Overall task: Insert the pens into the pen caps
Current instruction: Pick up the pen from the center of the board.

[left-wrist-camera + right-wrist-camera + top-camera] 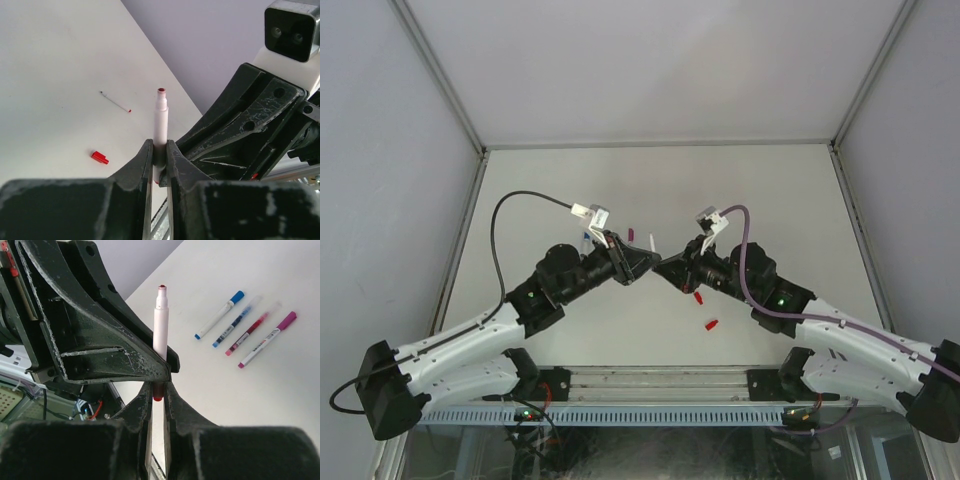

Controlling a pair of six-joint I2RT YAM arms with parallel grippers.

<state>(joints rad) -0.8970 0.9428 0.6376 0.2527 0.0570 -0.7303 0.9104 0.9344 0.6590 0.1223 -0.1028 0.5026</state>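
One pen (161, 117), white-barrelled with a red open tip, stands upright between both grippers over the middle of the table. My left gripper (159, 145) is shut on its barrel. In the right wrist view the same pen (161, 325) rises past the left gripper's black fingers (100, 340), and my right gripper (158, 387) is shut on the pen's red lower end. From above the two grippers (657, 263) meet tip to tip and the pen's white barrel sticks out past them. Two red pen caps (699, 297) (711, 324) lie on the table near the right arm; one red cap (99, 157) shows in the left wrist view.
Several more pens with blue and magenta ends lie side by side (236, 321) on the table beyond the grippers. A thin refill-like rod (115, 101) lies on the white surface. The table's near metal rail (650, 380) runs between the arm bases.
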